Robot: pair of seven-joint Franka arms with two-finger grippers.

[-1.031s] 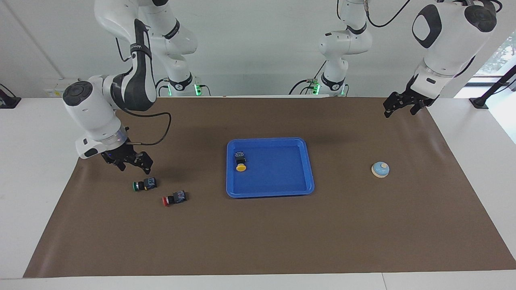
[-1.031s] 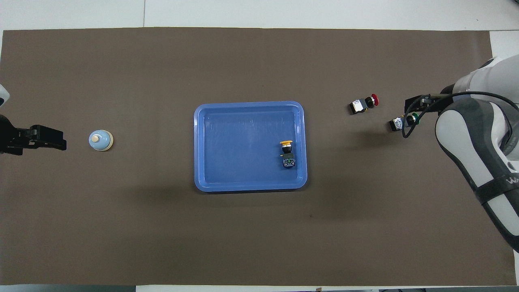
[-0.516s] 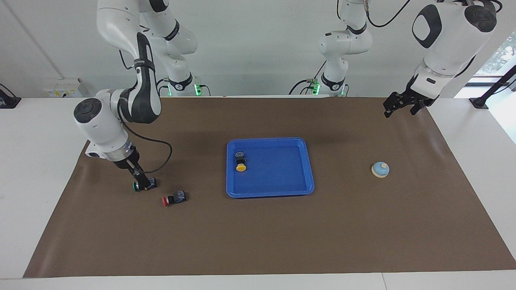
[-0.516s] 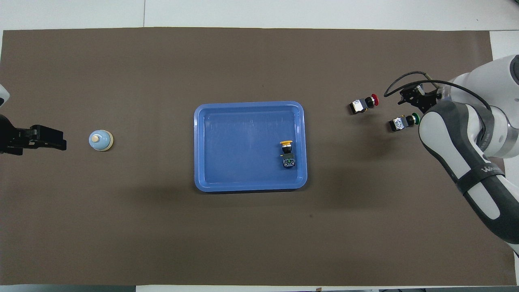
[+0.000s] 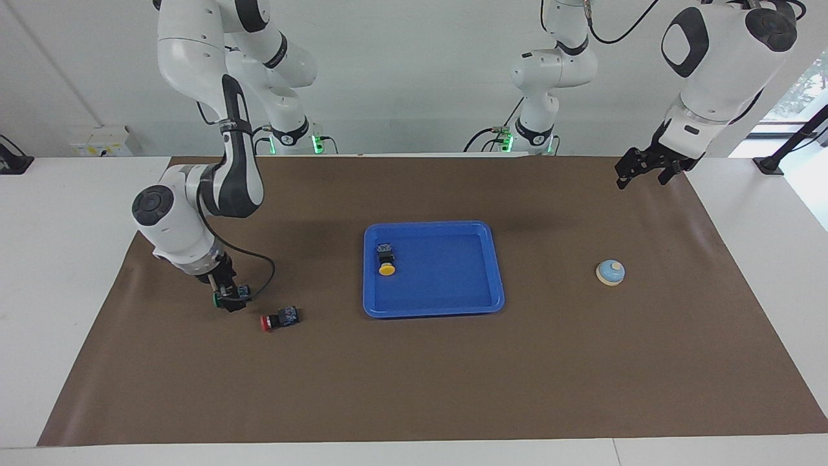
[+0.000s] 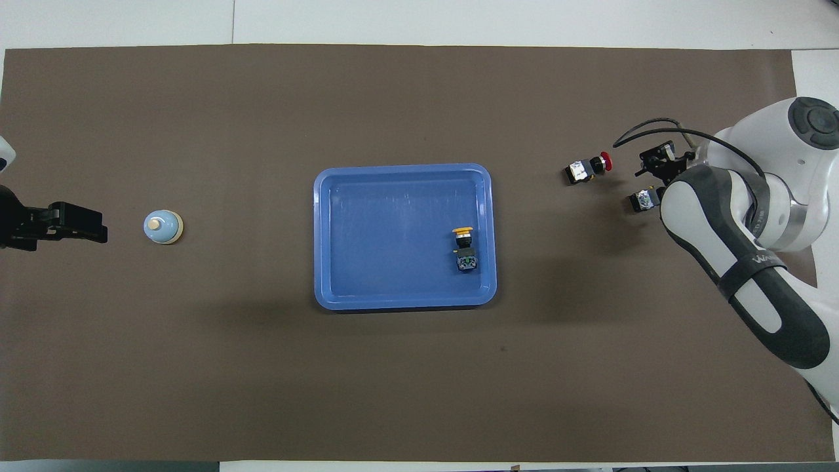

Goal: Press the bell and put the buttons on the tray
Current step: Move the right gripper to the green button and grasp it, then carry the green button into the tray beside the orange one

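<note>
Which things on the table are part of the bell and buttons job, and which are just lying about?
Part of the job:
- bell
- tray
- yellow button, in the tray
- green button, right gripper down at it
- red button, on the mat

Just lying about:
- brown mat, the surface everything rests on; nothing else loose

Left gripper waits, open.

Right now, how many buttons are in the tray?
One: the yellow button lies in the tray. The right end effector, open, is down at the green button. The red button waits on the mat. Whether the bell was pressed doesn't show.
</note>
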